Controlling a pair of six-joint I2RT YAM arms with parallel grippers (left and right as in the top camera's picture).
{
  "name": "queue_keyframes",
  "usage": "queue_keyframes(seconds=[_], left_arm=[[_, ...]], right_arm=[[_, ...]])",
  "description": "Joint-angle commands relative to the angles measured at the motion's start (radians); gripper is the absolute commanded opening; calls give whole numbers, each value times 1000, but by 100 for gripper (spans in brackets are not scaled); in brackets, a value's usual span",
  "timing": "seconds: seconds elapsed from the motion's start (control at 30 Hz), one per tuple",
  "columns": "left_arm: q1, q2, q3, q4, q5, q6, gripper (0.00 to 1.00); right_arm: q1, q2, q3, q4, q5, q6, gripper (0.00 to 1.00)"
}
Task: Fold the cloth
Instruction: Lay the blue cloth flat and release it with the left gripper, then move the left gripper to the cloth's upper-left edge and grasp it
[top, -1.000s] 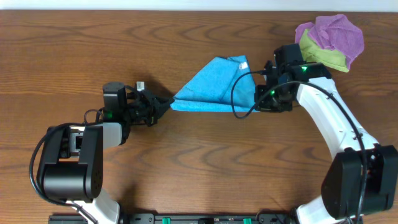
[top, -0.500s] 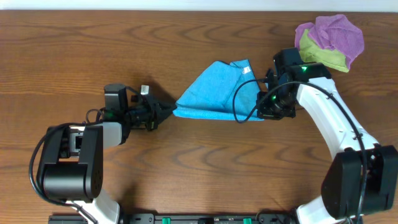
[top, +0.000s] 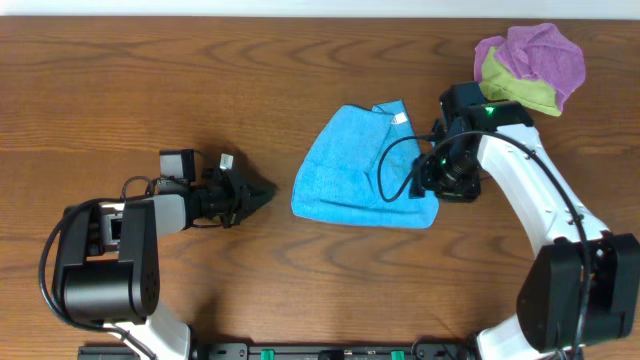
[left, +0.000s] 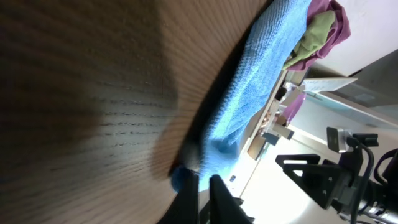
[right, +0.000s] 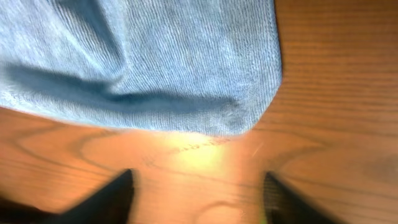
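Observation:
The blue cloth (top: 352, 180) lies folded on the wooden table, its white tag near the top right corner. My left gripper (top: 262, 192) points right at the cloth's left edge, a short gap away from it. In the left wrist view its fingers (left: 188, 186) stand shut with nothing between them, and the cloth (left: 252, 93) lies just ahead. My right gripper (top: 438, 180) hovers over the cloth's lower right corner. Seen from the right wrist, this gripper (right: 199, 190) is open wide and empty, with the cloth's rounded corner (right: 186, 68) beyond the fingertips.
A pile of purple and green cloths (top: 530, 60) sits at the back right, close behind the right arm. It also shows beyond the blue cloth in the left wrist view (left: 317, 28). Bare wood surrounds the cloth on the left and front.
Both grippers have let go of the cloth, which has dropped flat onto the table. The left gripper has moved a little toward the front. The right jaws have opened.

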Motion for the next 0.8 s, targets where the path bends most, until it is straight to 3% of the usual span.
queue_keyframes(seconds=[0.0, 0.13, 0.43, 0.5, 0.77], left_arm=[[17, 12, 1, -8, -29, 47, 12], [32, 12, 1, -7, -33, 49, 19], [33, 12, 56, -11, -16, 33, 27], [15, 12, 106, -14, -49, -8, 28], [-81, 13, 343, -40, -293, -112, 49]], right_arm=[[-1, -11, -3, -19, 48, 22, 96], [-1, -15, -3, -5, 67, 23, 99], [28, -26, -2, 213, 25, -99, 97], [39, -26, -1, 242, 15, -99, 96], [69, -29, -1, 254, -77, -126, 96]])
